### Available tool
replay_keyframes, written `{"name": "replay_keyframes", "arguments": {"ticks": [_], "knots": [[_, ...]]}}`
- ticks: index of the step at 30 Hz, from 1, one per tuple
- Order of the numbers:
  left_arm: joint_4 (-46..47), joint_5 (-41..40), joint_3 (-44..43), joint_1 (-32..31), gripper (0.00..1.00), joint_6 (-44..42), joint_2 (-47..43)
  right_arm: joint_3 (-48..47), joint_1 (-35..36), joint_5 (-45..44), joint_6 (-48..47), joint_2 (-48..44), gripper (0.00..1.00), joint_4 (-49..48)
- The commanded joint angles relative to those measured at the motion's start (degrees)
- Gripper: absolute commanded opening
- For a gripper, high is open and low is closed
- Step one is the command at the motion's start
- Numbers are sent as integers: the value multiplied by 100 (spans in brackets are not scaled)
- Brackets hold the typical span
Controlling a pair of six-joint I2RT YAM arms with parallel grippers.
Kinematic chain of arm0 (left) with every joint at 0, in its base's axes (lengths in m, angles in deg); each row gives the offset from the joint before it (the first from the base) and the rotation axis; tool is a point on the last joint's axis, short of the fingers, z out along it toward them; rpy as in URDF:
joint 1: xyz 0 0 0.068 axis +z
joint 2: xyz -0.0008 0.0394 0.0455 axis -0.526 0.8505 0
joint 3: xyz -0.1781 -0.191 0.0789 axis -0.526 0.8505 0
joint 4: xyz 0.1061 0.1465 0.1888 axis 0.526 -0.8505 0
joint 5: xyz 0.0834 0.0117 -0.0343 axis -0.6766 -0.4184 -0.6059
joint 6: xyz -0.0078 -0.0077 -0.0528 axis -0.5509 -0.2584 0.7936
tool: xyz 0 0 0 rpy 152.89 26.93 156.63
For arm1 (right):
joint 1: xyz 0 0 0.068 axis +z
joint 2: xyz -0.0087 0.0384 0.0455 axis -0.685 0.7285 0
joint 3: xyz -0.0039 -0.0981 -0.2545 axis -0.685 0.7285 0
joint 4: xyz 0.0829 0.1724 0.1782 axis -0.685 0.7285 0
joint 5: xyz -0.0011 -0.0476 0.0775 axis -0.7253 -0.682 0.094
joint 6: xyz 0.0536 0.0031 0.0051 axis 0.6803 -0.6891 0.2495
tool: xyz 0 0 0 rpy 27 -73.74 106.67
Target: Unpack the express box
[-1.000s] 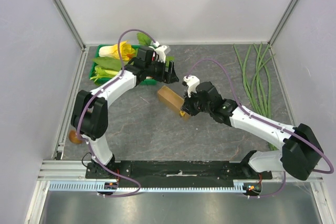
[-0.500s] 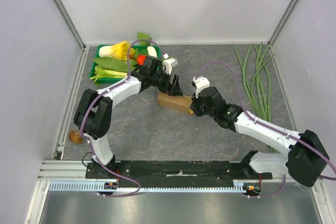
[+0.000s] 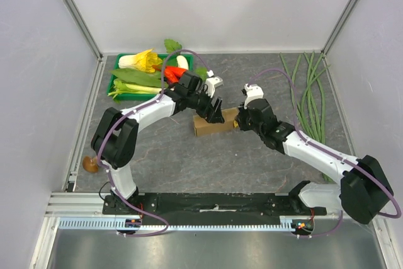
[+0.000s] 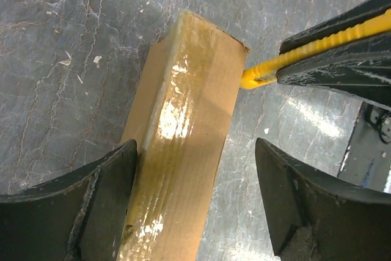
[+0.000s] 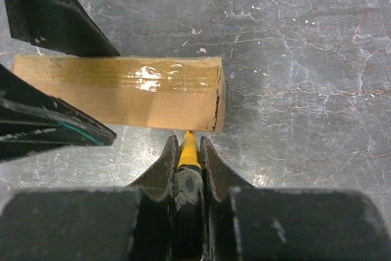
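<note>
Express box [image 4: 183, 132] inside wide left claw [image 4: 195, 178]; right claw [image 5: 189, 143] pinches cutter [image 4: 305, 53].

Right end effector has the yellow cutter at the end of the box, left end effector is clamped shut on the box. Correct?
No. The left end effector is open, straddling the express box, not clamped: the left wrist view shows a clear gap beside one finger. The right end effector does hold the yellow cutter at the box's end.
</note>
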Motion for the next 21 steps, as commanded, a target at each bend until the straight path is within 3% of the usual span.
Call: {"name": "replay_keyframes", "arguments": {"ticks": [1,14,17,21], "knots": [[-122,-526,-44,-194,84,-743,-29,5,-56,137,172,-233,0,-351],[-552,-1442,-255,-519,83,-1666,217,155,-389,76,418,-1244,0,458],[-632,-1574,-220,-563,77,-1851,226,76,-469,-73,410,-1464,0,502],[-570,-1645,-44,-590,62,-2062,147,-21,-522,-302,454,-1499,0,458]]}}
